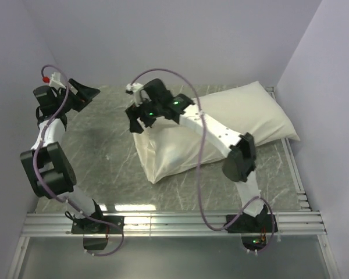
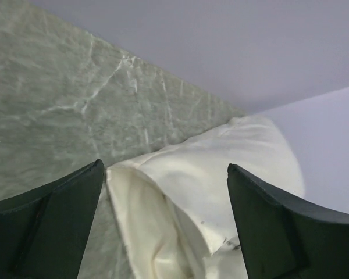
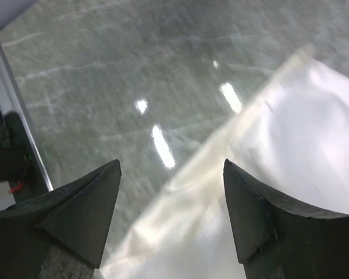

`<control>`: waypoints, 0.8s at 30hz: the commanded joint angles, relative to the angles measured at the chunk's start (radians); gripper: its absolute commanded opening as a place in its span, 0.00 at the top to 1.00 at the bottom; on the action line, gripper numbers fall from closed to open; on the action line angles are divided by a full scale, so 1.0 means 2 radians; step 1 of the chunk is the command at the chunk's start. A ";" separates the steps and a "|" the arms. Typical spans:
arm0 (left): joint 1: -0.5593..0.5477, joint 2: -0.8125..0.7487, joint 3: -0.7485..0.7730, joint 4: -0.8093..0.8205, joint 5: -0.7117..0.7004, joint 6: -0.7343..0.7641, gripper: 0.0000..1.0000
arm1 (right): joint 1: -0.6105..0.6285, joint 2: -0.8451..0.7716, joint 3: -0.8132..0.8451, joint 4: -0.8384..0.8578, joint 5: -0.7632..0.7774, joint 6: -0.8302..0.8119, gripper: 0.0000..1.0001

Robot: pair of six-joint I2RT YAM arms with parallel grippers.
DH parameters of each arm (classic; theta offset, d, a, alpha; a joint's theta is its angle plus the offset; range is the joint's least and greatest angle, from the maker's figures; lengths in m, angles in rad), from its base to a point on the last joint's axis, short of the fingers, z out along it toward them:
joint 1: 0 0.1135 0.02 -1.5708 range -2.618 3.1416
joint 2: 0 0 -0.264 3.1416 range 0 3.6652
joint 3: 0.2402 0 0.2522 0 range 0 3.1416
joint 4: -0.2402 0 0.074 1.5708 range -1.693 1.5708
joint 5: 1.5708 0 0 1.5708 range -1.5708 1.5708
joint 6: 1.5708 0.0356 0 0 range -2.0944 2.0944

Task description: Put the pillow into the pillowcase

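Observation:
The pillowcase [image 1: 244, 116] lies plump and cream across the back right of the table, its mouth end near the middle. The pillow is hidden inside it as far as I can tell. My right gripper [image 1: 141, 123] hovers open just above that mouth end; in the right wrist view [image 3: 171, 164] nothing sits between the fingers, and the pillowcase edge [image 3: 221, 192] lies below. My left gripper [image 1: 92, 93] stands open at the back left, well clear of the fabric. In the left wrist view [image 2: 164, 167] it faces the gaping pillowcase mouth [image 2: 157, 221] from a distance.
The grey-green marbled table [image 1: 104, 151] is walled on the left, back and right. Aluminium rails run along the near edge [image 1: 174, 221] and the right edge [image 1: 296, 180]. The left arm stands close to the left wall.

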 commanded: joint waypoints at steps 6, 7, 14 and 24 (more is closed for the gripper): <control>-0.118 -0.151 -0.009 -0.205 -0.060 0.357 0.06 | -0.128 -0.390 -0.330 0.029 0.053 -0.196 0.22; -0.179 -0.196 -0.040 -0.221 -0.090 0.405 0.06 | -0.137 -0.452 -0.368 0.033 0.093 -0.217 0.23; -0.482 -0.350 -0.171 -0.268 -0.284 0.613 0.04 | -0.287 -0.707 -0.698 0.118 0.141 -0.510 0.27; -0.779 -0.303 -0.269 -0.187 -0.546 0.673 0.01 | -0.522 -0.759 -0.905 0.224 -0.115 -0.809 0.21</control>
